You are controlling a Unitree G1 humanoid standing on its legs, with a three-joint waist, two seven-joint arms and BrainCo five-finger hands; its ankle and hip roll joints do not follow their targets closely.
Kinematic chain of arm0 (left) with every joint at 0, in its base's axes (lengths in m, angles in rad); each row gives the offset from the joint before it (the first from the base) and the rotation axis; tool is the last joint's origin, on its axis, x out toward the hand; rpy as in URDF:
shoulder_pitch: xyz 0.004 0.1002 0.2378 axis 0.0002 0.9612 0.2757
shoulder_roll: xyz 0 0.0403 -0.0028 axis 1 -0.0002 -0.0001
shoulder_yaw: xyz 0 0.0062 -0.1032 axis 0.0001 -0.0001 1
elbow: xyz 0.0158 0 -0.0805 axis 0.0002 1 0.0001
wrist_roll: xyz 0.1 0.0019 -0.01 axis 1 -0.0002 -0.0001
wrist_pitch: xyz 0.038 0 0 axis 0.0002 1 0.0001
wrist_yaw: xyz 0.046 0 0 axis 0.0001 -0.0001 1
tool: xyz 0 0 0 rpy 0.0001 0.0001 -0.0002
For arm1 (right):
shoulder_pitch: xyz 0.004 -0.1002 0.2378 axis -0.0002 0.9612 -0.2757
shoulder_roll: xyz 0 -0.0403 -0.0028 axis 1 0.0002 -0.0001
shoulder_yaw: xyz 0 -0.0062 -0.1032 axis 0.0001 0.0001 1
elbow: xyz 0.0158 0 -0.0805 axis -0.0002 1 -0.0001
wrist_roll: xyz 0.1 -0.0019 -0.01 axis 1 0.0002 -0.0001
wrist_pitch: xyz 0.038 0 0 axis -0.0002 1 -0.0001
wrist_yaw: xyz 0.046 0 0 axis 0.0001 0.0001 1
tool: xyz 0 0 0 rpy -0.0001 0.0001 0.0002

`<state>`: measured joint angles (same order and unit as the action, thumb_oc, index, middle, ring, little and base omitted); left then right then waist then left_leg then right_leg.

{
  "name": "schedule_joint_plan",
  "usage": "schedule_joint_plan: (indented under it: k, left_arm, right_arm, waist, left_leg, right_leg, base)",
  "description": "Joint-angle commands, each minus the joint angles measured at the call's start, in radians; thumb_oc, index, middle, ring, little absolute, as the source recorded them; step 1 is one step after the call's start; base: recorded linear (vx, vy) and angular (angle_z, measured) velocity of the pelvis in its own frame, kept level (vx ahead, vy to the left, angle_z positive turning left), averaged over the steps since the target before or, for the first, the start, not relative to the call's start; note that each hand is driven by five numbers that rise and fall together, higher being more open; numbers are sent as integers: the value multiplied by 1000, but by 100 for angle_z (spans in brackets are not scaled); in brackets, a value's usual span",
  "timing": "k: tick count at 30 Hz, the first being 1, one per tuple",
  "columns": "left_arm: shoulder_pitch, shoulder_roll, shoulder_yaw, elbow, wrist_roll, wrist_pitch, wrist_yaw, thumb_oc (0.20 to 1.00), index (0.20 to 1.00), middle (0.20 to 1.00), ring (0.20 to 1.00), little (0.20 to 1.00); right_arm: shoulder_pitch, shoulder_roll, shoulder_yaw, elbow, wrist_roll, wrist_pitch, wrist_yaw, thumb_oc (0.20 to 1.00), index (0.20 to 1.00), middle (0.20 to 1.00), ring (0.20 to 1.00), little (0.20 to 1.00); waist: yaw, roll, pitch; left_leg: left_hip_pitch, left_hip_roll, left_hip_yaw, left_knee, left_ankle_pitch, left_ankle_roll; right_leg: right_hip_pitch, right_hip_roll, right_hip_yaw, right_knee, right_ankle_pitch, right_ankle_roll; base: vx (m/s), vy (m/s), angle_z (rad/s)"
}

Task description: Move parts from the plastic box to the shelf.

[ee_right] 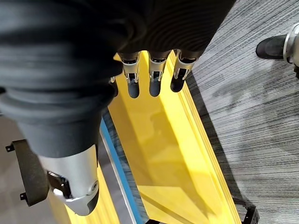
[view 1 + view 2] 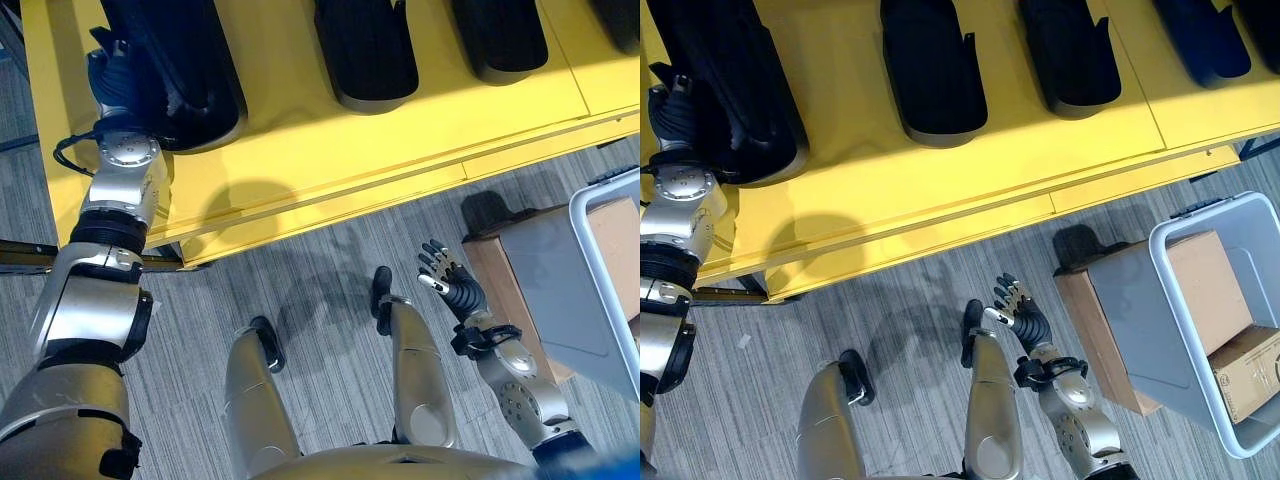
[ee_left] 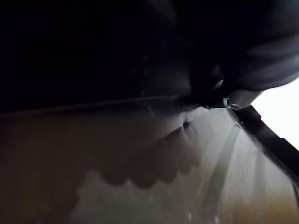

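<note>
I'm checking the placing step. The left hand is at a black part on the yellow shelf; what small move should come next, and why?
Probably draw the left hand back from the black part, if it has let go. The part already lies on the shelf in line with the others, and the right hand hangs open and empty near the plastic box.

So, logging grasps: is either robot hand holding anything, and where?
The right robot hand hangs open, holding nothing. The left robot hand is against a black part on the yellow shelf; its grip cannot be told.

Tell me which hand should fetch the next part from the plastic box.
The right hand, probably. It hangs open with nothing in it above the floor, on the same side as the grey plastic box. The left hand is up on the yellow shelf against a black part, far from the box.
</note>
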<state>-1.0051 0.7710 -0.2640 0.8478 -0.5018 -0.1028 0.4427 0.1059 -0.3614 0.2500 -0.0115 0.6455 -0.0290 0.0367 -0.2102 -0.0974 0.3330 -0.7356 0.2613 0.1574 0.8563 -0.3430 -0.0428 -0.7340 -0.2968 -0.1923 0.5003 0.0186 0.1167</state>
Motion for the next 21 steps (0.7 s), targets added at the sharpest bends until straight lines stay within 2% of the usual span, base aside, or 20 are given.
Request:
schedule_joint_plan:
  k: [1,6,7,8,11,21]
  left_arm:
    - [-36,-1,37,60,-28,-18,-2,200,200,200,200,200]
    - [-55,11,21,82,7,-6,-10,200,200,200,200,200]
    - [-59,12,16,84,13,-4,-9,473,473,473,473,473]
    - [-63,15,8,86,22,-1,-12,1000,1000,1000,1000,1000]
    - [-72,22,-4,98,54,16,-19,1000,1000,1000,1000,1000]
    - [-71,50,-4,92,76,17,-16,1000,1000,1000,1000,1000]
  right_arm:
    - [28,-23,-4,-44,33,-43,13,1000,1000,1000,1000,1000]
    - [30,-35,0,-46,35,-41,22,1000,1000,1000,1000,1000]
    - [31,-37,0,-46,35,-42,23,1000,1000,1000,1000,1000]
    - [33,-39,0,-45,35,-41,25,1000,1000,1000,1000,1000]
    - [37,-43,-3,-42,30,-39,26,1000,1000,1000,1000,1000]
    - [43,-53,-12,-45,33,-38,37,1000,1000,1000,1000,1000]
  waist:
    - [1,12,-16]
    - [1,10,-18]
    - [0,10,-18]
    - [1,10,-18]
    - [1,11,-18]
    - [10,20,-18]
  left_leg:
    - [5,-23,-49,-72,34,9]
    - [-2,-20,-47,-68,37,8]
    - [-2,-19,-46,-68,36,8]
    - [-3,-19,-47,-66,36,8]
    - [-3,-17,-47,-66,36,7]
    - [-6,-20,-50,-61,35,7]
  right_leg:
    - [26,-28,12,160,-195,30]
    - [16,-23,17,160,-190,30]
    - [15,-23,18,161,-189,30]
    - [14,-23,18,162,-190,30]
    - [13,-24,19,162,-189,30]
    - [11,-28,18,173,-194,29]
  base:
    - [0,0,0]
    - [-10,0,-3]
    - [-9,0,-4]
    - [-8,-4,-4]
    - [0,0,0]
    - [0,0,0]
